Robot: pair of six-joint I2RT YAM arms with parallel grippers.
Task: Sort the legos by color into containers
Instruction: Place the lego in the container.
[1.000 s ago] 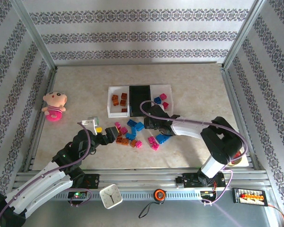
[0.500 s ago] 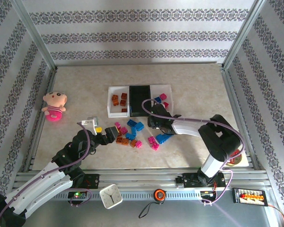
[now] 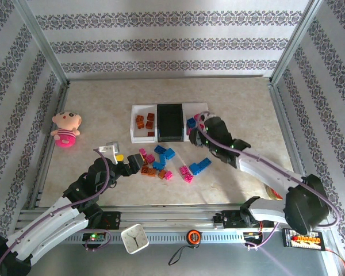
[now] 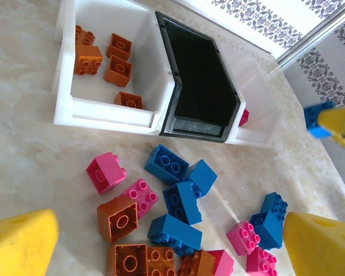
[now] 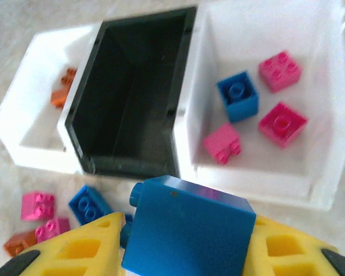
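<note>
Just short of the right white tray [image 5: 247, 187], a blue brick [image 5: 187, 227] is hanging between the yellow fingers [image 5: 112, 229] of the right gripper [image 5: 184, 259], which are partly closed and clenching its sides. Sorting is looking only partly done. That tray is carrying three pink bricks [image 5: 282, 123] and one blue, the left white tray [image 4: 66, 109] is holding orange-brown bricks [image 4: 119, 68], and the black middle tray [image 4: 201, 75] is sitting bare. A mixed pile [image 4: 181, 201] is lying unsorted on the table [image 4: 34, 167]. The left gripper [image 4: 169, 230] is hovering over that pile, fingers spread wide, gripping nothing.
</note>
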